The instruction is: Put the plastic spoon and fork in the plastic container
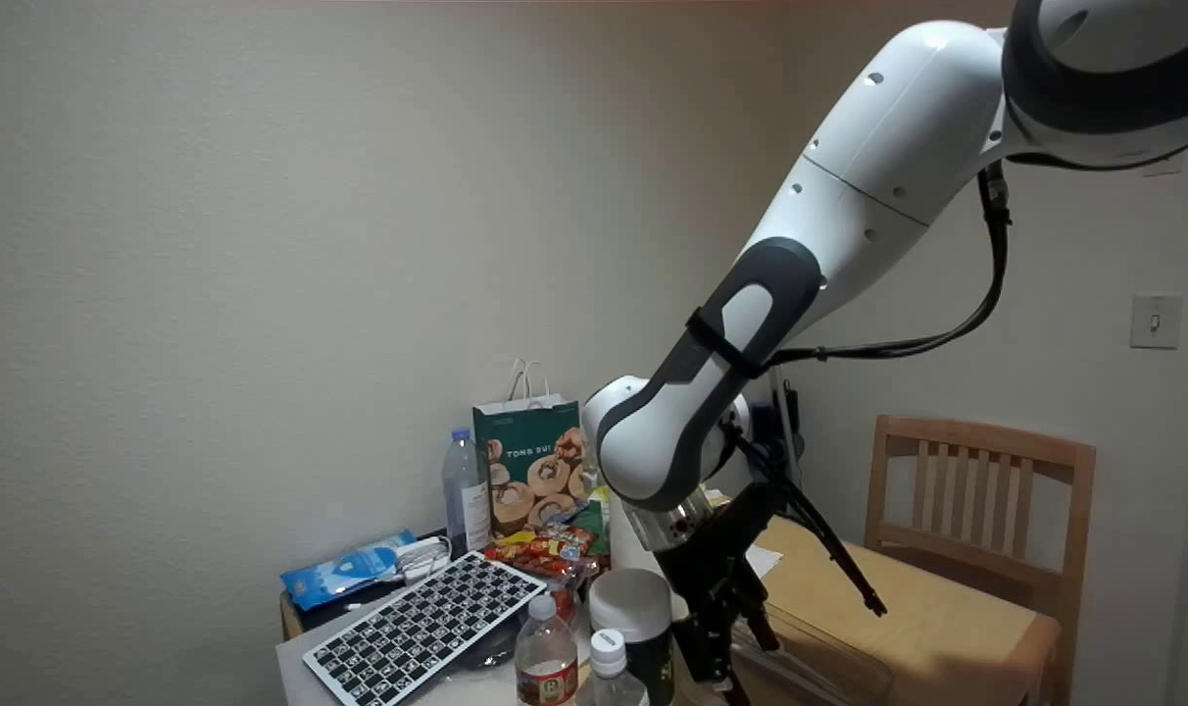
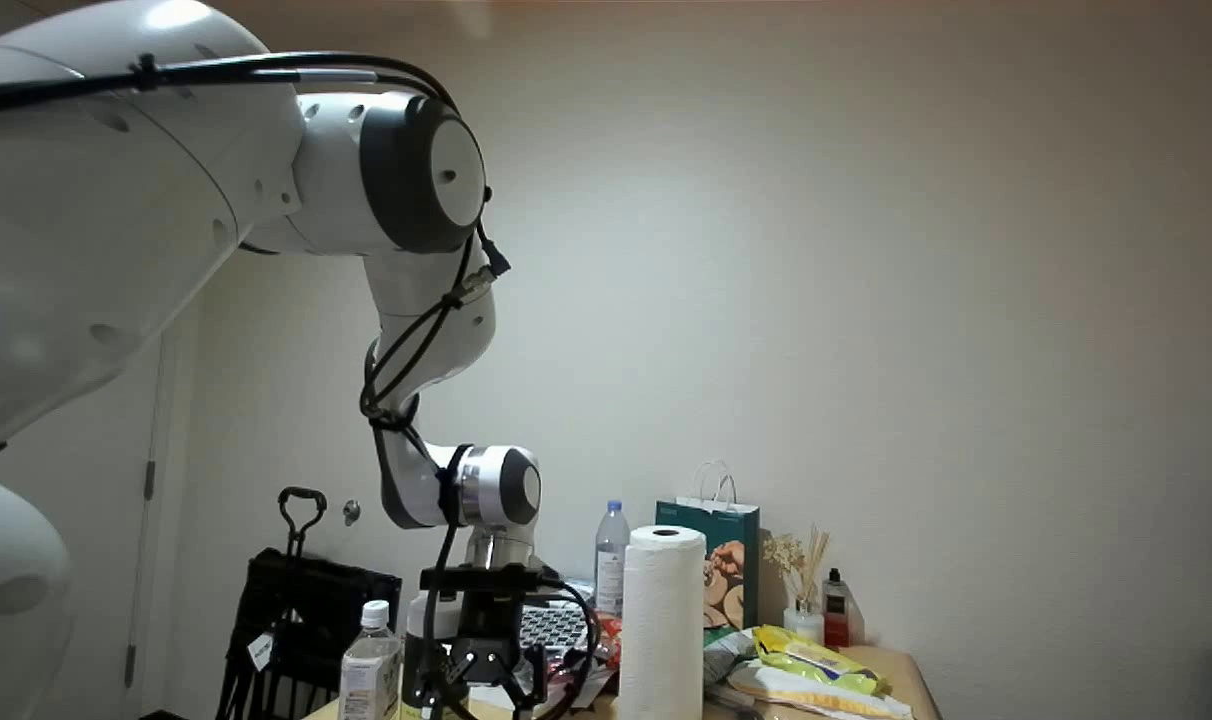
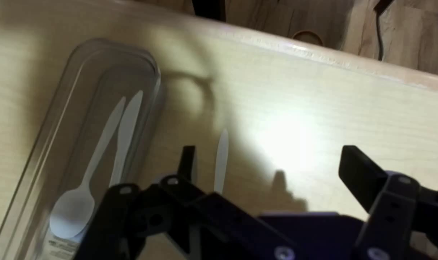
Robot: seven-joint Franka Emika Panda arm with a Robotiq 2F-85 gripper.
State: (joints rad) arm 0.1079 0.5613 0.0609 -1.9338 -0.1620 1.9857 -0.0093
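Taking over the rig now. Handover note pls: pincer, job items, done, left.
Pincer: open, gripping nothing, over the table.
Plastic container: on the table, at the left of the wrist view.
Inside it: white spoon and, alongside, a second utensil; one end hidden by the pincer, so can't tell if it's the fork.
Outside it, on the table: third utensil, partly hidden, type unclear too.
Done: spoon in.
Left: identify the fork; if it's the third utensil, probably grasp that next and drop it in.

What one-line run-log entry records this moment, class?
gripper: open | plastic container: spoon, second utensil inside | table: third utensil, partly hidden by gripper
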